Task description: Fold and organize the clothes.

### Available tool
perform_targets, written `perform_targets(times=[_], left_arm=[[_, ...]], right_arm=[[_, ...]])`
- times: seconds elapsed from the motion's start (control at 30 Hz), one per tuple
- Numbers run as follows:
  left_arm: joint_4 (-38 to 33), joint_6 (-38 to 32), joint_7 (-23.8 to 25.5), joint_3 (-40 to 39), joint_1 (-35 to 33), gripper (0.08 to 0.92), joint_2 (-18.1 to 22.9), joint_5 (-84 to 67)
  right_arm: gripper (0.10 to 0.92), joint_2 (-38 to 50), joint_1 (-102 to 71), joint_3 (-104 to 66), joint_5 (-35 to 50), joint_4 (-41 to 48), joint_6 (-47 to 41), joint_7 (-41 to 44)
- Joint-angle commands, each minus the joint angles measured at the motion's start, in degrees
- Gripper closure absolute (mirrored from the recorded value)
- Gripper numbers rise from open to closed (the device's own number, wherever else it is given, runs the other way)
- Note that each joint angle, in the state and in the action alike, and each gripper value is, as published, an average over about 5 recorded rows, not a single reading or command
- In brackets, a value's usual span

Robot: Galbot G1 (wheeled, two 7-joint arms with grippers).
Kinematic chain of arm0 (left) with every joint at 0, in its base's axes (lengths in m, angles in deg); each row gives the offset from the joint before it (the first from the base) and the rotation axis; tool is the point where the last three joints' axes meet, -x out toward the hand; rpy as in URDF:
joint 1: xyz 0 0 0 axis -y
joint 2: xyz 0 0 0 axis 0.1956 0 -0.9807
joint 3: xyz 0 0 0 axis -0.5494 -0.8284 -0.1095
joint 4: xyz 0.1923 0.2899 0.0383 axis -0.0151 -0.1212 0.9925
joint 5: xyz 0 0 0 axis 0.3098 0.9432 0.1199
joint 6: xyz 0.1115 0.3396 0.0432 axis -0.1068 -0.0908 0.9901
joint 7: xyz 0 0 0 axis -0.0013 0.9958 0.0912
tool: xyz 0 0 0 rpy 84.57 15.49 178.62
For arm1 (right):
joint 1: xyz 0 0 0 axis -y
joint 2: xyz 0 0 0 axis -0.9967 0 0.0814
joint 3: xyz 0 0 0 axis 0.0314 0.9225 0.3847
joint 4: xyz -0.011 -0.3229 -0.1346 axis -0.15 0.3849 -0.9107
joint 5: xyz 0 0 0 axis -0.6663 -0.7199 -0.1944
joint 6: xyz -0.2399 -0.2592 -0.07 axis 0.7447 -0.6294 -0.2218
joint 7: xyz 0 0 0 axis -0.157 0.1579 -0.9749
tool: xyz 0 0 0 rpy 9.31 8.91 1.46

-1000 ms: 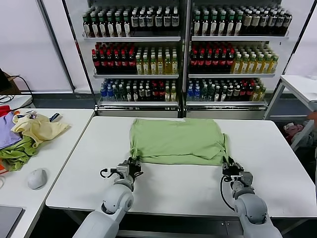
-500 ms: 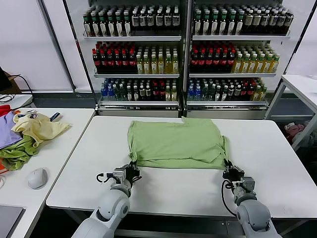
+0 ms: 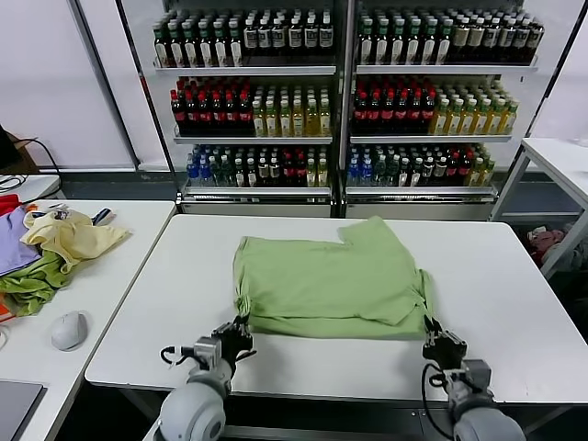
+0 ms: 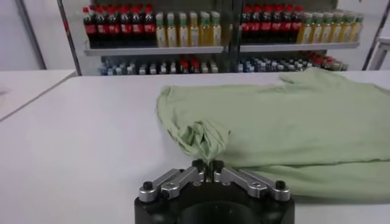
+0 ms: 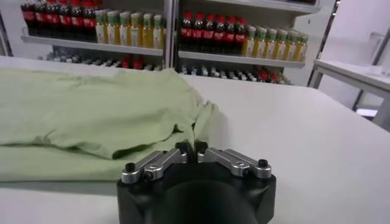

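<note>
- One light green shirt (image 3: 331,280) lay folded over on itself in the middle of the white table (image 3: 514,276), its near hem close to the table's front edge.
- Two grippers worked it — the left gripper (image 3: 234,333) at the shirt's near-left corner, the right gripper (image 3: 435,338) at its near-right corner, both low over the tabletop.
- The left wrist view showed what the head view could not: the left gripper's (image 4: 208,165) fingers pressed together on a bunched tuft of the shirt (image 4: 292,128).
- The right wrist view showed the right gripper (image 5: 194,147) with its fingers drawn together at the shirt's (image 5: 91,109) edge; whether cloth was pinched between them could not be told.
- Bare tabletop lay on both sides of the shirt and behind it.
- One side table (image 3: 110,276) on the left carried a pile of cloths (image 3: 50,248) and one mouse (image 3: 69,331) — well apart from the shirt.
- Behind stood shelves of bottles (image 3: 340,101).
</note>
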Motion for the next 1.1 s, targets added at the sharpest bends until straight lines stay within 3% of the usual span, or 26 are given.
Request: perform_targets(times=[0.03, 0.27, 0.37, 0.7, 0.9, 1.1], left_arm=[[-11.43, 0.04, -0.08, 0.78, -14.02, 0.882, -1.85, 2.40], [-13.58, 1.75, -0.03, 1.58, -18.52, 0.882, -2.95, 5.17], [-13.92, 3.55, -0.22, 2.08, -19.32, 0.859, -3.09, 6.04], [-16.02, 3.45, -1.10, 5.12, -19.39, 0.584, -4.38, 6.35], [-15.16, 0.59, -1.60, 7.03, -12.88, 0.410, -5.13, 3.98], [-4.54, 0.56, -1.81, 4.96, 1.11, 0.242, -5.24, -0.25]], right_arm=[[0.871, -0.23, -15.01, -2.93, -2.46, -12.15, -0.86, -0.22], [0.871, -0.21, -17.66, -4.09, -6.52, -13.20, -4.25, -0.18], [0.822, -0.11, -17.02, -4.24, -6.72, -13.54, -4.71, -0.15], [0.557, 0.86, -10.61, -5.03, -1.17, -15.74, -0.80, -1.56], [0.375, 4.41, 0.54, -3.30, 2.58, -10.78, -3.85, -3.74], [0.227, 7.02, 17.97, 0.94, 6.71, 0.64, -7.85, -5.28]])
